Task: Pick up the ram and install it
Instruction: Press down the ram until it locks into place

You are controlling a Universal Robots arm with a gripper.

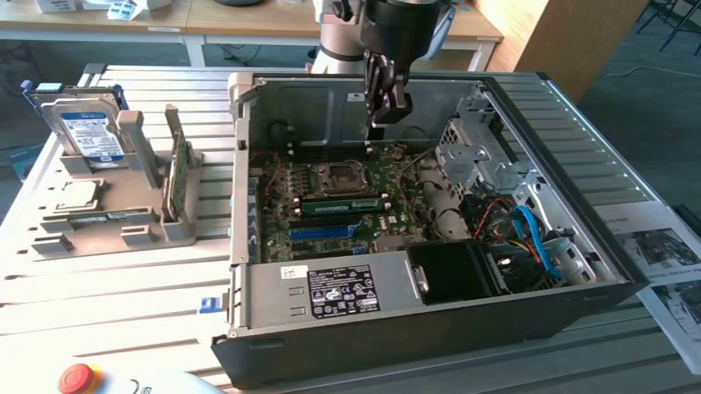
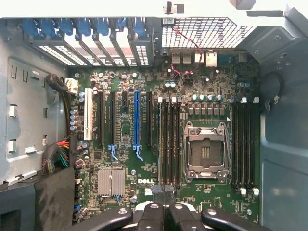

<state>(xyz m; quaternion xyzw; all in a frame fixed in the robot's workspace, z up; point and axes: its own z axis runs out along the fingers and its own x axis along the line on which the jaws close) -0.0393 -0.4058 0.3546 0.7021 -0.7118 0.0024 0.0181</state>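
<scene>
Claw (image 1: 389,117) clenched, empty, above mobo (image 1: 403,182); ram (image 1: 341,205) in slot below, not touching.

One computer case (image 1: 438,332); one hard drive (image 1: 90,131) (blue-labelled) — no tool.

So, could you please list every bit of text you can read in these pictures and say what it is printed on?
"DELL": white lettering on the motherboard, wrist view.
Power supply label: printed text and marks, too small to read.
Hard drive label: blue and white, blurred, unreadable.
Printed sheets at the exterior view's right: too small to read.
</scene>
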